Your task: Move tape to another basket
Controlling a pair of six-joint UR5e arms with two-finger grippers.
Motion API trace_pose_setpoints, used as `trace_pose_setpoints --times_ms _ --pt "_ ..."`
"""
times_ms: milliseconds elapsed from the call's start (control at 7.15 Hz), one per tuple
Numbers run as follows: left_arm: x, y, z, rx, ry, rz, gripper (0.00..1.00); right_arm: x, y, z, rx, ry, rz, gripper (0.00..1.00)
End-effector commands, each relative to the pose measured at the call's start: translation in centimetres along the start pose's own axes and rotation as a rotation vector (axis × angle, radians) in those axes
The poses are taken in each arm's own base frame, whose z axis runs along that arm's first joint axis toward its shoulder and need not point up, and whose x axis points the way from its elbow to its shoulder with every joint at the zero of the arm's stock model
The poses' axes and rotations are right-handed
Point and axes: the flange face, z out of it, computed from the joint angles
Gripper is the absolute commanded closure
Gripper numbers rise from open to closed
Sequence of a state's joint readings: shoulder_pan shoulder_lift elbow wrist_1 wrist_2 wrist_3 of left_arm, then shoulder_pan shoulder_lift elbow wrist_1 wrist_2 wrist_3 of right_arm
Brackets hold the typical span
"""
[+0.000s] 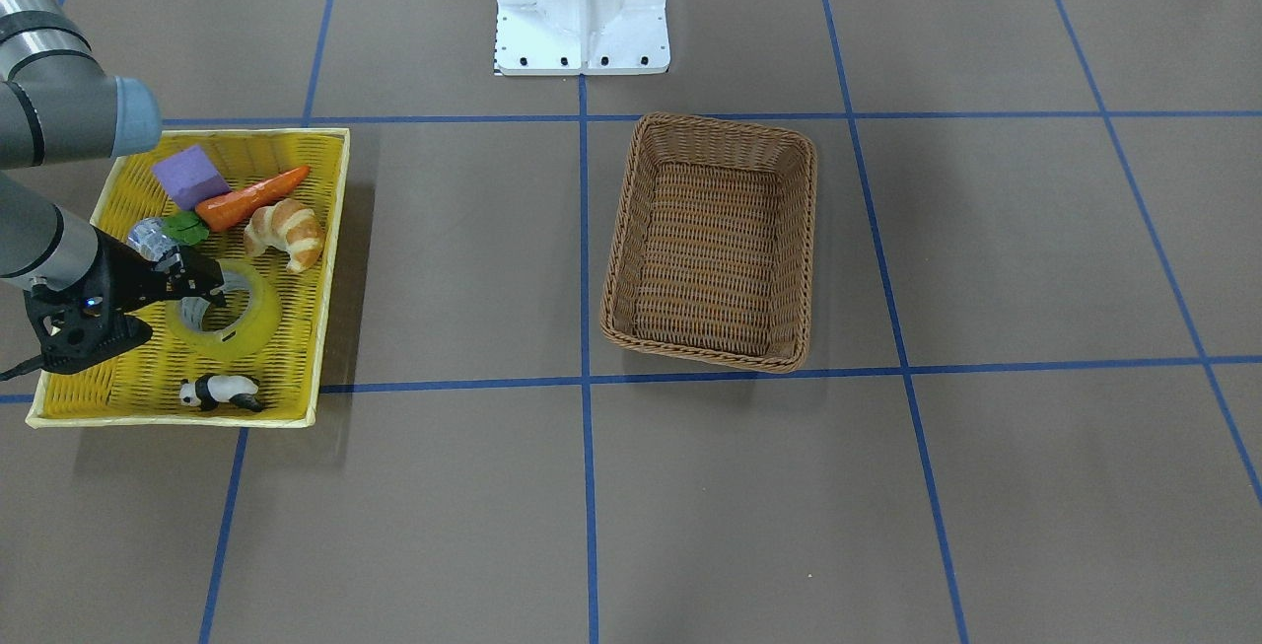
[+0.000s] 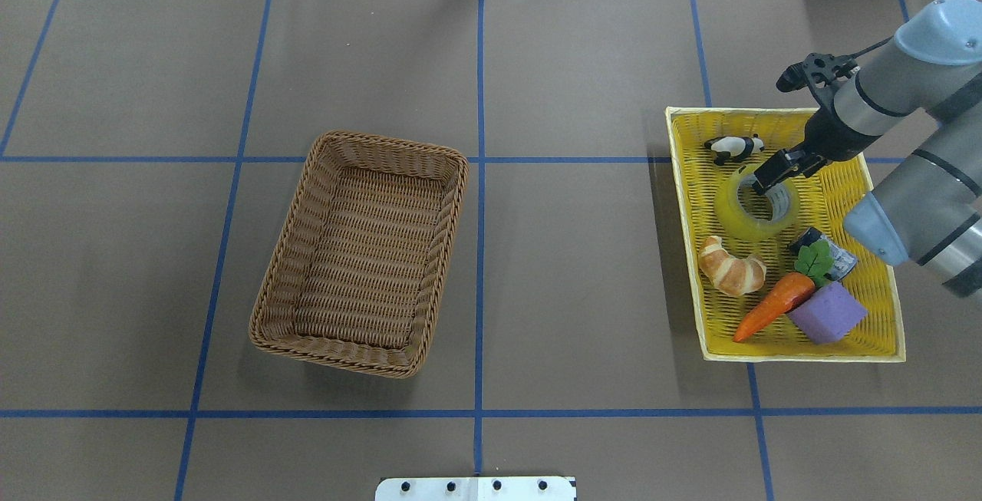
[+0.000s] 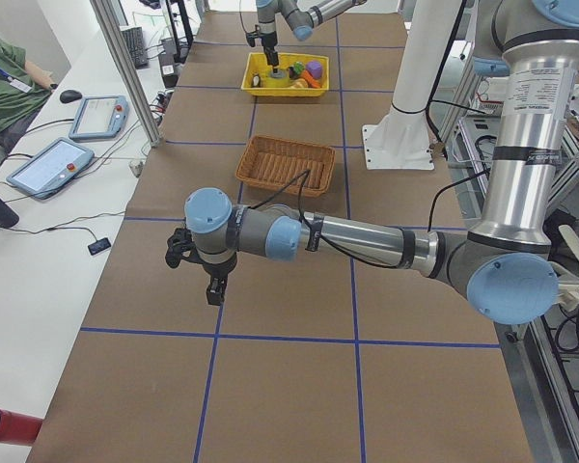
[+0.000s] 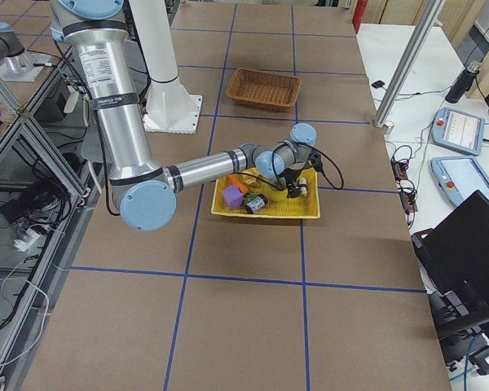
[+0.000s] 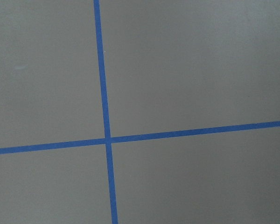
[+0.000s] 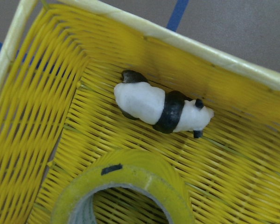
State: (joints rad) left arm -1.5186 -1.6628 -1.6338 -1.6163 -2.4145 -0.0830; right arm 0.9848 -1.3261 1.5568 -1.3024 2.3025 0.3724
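Note:
The tape (image 1: pixel 246 326), a wide yellow translucent roll, lies flat in the yellow tray (image 1: pixel 330 259) on my right side. It also shows in the overhead view (image 2: pixel 735 217) and at the bottom of the right wrist view (image 6: pixel 130 182). My right gripper (image 1: pixel 202 287) is down at the roll's rim (image 2: pixel 767 179), jaws apart, one finger in the core hole and the other outside the wall. The brown wicker basket (image 2: pixel 307 202) stands empty mid-table (image 1: pixel 631 220). My left gripper (image 3: pixel 212 286) hovers over bare table far from both; I cannot tell if it is open or shut.
The tray also holds a toy panda (image 2: pixel 733 147) just beyond the tape, a croissant (image 2: pixel 731 267), a carrot (image 2: pixel 775 305), a purple block (image 2: pixel 827 313) and a silver cylinder (image 2: pixel 832 252). Blue tape lines grid the brown table. The white robot base (image 1: pixel 582 3) stands behind the basket.

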Motion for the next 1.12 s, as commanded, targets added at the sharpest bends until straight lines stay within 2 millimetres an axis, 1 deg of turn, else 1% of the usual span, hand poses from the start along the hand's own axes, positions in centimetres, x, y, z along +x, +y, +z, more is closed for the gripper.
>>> trace_pose_setpoints --times_ms 0,140,280,420,559,699,839,979 --pt "-0.1 0.0 0.1 -0.002 0.000 0.001 0.02 0.1 0.0 0.8 -0.016 0.001 0.011 0.20" --pt "-0.2 0.1 0.2 -0.003 0.000 0.000 0.02 0.2 0.0 0.9 -0.017 0.002 0.003 0.47" --pt "-0.2 0.1 0.2 -0.003 0.001 0.003 0.02 0.4 0.0 1.0 -0.017 0.008 0.003 0.71" --pt "-0.2 0.1 0.2 -0.003 0.001 0.005 0.02 0.5 -0.1 1.2 -0.011 0.030 -0.008 0.90" --pt "-0.2 0.1 0.2 -0.003 0.001 0.006 0.02 0.4 -0.1 1.2 -0.009 0.035 -0.044 1.00" --pt "-0.2 0.1 0.2 -0.003 0.001 0.006 0.02 -0.1 -0.3 0.4 0.006 0.028 -0.057 1.00" --pt "-0.2 0.1 0.2 -0.003 0.001 0.008 0.02 -0.5 -1.7 -3.1 0.063 0.008 -0.059 1.00" --pt "0.1 -0.1 -0.1 0.003 0.000 0.013 0.02 0.2 -2.0 -6.8 0.094 -0.073 -0.032 1.00"
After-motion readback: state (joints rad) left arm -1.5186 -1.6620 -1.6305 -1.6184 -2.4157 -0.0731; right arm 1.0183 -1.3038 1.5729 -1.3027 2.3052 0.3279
